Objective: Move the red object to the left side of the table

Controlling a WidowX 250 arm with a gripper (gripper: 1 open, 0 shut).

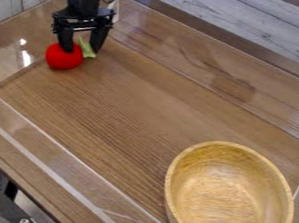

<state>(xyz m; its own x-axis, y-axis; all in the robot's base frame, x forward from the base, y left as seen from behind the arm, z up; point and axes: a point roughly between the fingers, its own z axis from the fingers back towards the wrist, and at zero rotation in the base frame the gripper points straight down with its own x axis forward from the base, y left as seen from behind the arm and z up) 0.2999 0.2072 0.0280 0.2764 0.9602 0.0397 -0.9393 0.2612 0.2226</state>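
Note:
The red object, a small round toy fruit with a green leaf poking out to its right, rests on the brown wood-grain table near the far left corner. My black gripper points down just above and behind it, open, its fingers spread over the fruit's upper right side. The green leaf sits between the fingers; whether a fingertip touches the fruit I cannot tell.
A big round light wooden bowl stands at the near right. Low clear acrylic walls edge the tabletop along the front and left. Pale planks run behind the table.

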